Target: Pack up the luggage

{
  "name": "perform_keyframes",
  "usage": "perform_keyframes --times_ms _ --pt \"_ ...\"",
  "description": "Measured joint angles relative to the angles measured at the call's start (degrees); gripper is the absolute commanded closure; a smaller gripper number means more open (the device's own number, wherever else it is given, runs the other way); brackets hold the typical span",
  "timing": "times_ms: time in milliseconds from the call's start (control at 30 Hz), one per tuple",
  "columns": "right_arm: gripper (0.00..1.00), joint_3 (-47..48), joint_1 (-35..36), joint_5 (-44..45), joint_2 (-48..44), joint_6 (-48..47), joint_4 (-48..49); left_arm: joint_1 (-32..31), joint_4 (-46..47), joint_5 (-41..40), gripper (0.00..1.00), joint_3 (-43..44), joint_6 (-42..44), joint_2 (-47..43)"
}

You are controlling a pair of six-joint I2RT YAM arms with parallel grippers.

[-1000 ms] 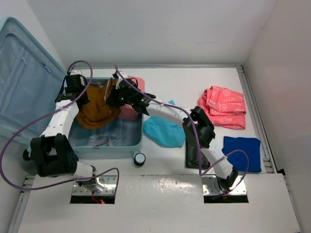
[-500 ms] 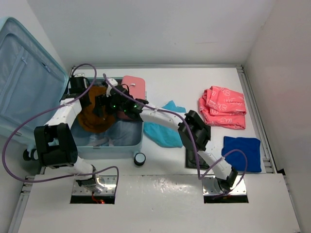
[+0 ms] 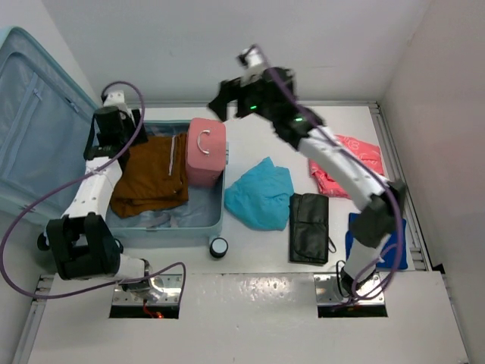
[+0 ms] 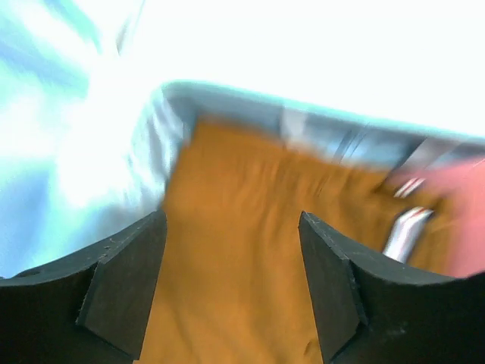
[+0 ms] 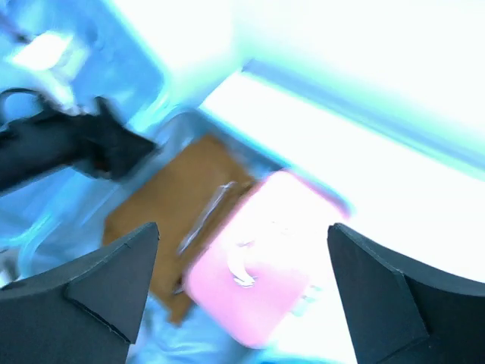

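- Two grippers show, and both have their jaws spread wide with nothing in them.
- The left gripper (image 4: 229, 224) hangs just above the orange cloth (image 4: 242, 258), near the far left corner of the luggage (image 3: 174, 231).
- The right gripper (image 5: 242, 227) is high over the far side of the table (image 3: 258, 148), with lots of free room around it.
- The luggage lies open at the left of the table. Its lid (image 3: 38, 114) leans up and is cut off by the picture edge.
- The orange cloth lies flat inside, and some blue lining shows along the near side.
- A pink case (image 3: 206, 152) stands at the luggage's right edge. I cannot tell if it is inside or on the rim.
- A teal cloth (image 3: 261, 193) and a black pouch (image 3: 309, 227) lie just beside each other.
- The right arm hides part of a coral cloth (image 3: 356, 163) and a blue cloth (image 3: 379, 239).
- Both wrist views are blurry.
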Motion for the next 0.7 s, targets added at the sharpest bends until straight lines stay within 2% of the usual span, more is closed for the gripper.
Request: perform_keyframes --times_ms 100,133,233,367,500,600,700 --pt "0.15 -6.1 -7.0 -0.4 -10.4 -2.6 -1.2 -0.6 0.5 1.3 0.18 5.8 0.3 -2.2" --pt "0.18 -9.7 -9.6 -0.6 -14.0 -3.3 -1.4 -0.9 0.9 1.7 0.17 8.0 0.9 -3.2" --pt "0.18 -23.4 -15.8 -2.1 -23.8 -5.6 -5.8 -2.9 0.9 2.6 0.16 12.7 3.1 -6.4" --pt "0.15 -38.7 -21.9 -4.4 -28.8 -6.3 -13.7 -9.2 -0.9 5.1 0.12 14.4 7.5 -11.6" --pt "0.11 -55.2 -28.0 -4.9 -31.1 -5.1 -23.2 -19.4 -3.9 5.9 0.11 10.0 11.7 -17.9" --pt "0.1 -62.5 -31.6 -4.6 -33.2 -3.6 -29.0 -23.6 -5.4 4.9 0.11 8.0 13.0 -19.5" --pt "0.1 -64.5 -33.9 -4.1 -34.4 -1.8 -31.8 -26.1 -6.6 3.3 0.11 6.8 13.6 -19.6"
